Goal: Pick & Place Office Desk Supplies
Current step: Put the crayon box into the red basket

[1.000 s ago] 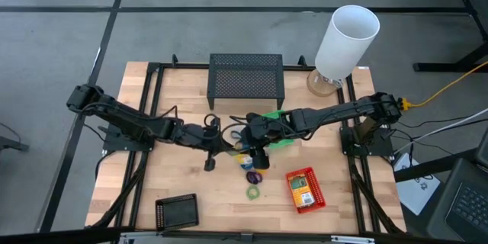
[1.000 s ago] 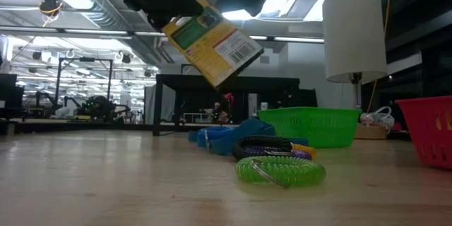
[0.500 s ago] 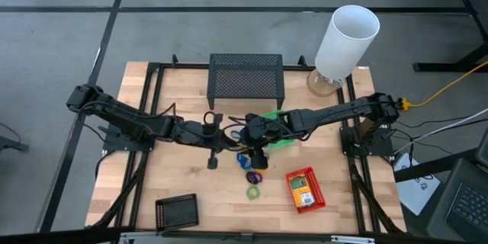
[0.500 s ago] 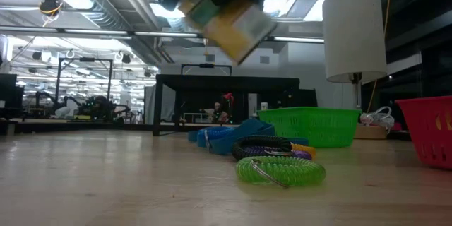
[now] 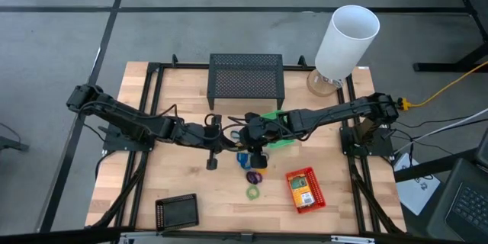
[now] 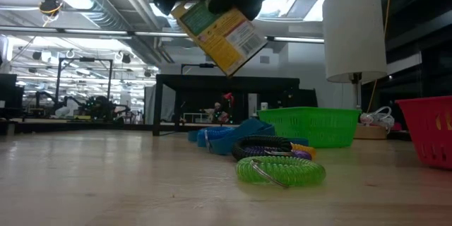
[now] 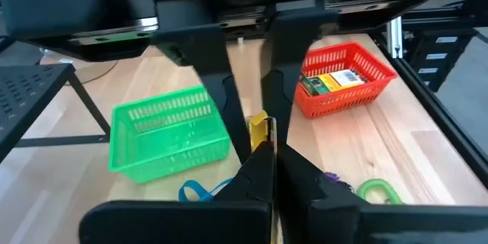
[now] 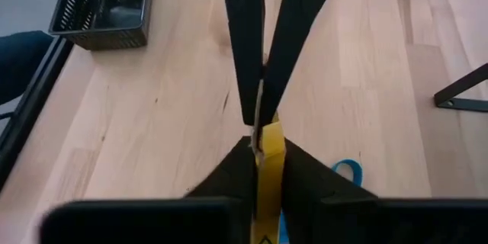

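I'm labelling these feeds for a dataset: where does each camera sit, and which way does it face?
High view: above the table, looking straight down; both arms meet over the yellow-and-green pack.
Low view: table height, looking level past the green coil ring; the pack hangs overhead.
Left wrist view: on the left arm, facing the red basket; left tool shows.
Right wrist view: on the right arm, facing the black basket; right tool shows.
Shared: the pack appears in all four views.
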You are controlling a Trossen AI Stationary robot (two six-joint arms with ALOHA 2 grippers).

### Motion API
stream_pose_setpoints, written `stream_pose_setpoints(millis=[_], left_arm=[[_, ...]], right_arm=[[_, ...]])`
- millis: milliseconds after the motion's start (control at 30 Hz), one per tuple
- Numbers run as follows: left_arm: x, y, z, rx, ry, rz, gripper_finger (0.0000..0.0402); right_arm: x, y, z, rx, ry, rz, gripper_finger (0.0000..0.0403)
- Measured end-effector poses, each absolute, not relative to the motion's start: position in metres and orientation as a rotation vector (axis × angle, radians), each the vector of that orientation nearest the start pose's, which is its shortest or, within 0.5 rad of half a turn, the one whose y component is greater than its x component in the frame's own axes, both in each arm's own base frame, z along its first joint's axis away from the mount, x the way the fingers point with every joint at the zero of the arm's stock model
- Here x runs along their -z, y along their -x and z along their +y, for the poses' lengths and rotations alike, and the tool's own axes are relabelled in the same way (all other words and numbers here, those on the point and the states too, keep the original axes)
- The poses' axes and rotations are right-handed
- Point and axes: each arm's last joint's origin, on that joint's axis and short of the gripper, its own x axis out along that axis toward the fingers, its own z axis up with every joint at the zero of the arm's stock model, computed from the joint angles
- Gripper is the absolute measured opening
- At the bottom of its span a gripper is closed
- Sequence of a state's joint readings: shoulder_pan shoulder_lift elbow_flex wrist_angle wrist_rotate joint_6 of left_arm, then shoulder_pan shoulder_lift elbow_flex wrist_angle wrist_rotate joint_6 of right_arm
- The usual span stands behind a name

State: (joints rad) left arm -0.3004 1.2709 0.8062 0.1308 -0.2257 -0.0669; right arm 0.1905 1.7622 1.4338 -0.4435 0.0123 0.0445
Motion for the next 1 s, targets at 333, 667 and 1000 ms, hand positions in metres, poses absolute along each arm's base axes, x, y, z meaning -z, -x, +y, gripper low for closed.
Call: stream_pose_setpoints(millis=[333, 667, 1000], left_arm=[[-0.276, -0.261, -0.074, -0.024, -0.072, 0.301, 0.0084], [-0.291, -0.214, -0.059, -0.312, -0.095, 0.392, 0.0152], [-0.244, -0.188, -0.06, -0.329, -0.04, 0.501, 0.0136]], right_arm=[[-0.265, -0.376, 0.066, -0.072, 0.055, 0.889, 0.0029], [-0.269, -0.359, 0.045, 0.184, -0.015, 0.995, 0.0029], [-0.342, -0.278, 0.03, 0.495, -0.264, 0.895, 0.0029]])
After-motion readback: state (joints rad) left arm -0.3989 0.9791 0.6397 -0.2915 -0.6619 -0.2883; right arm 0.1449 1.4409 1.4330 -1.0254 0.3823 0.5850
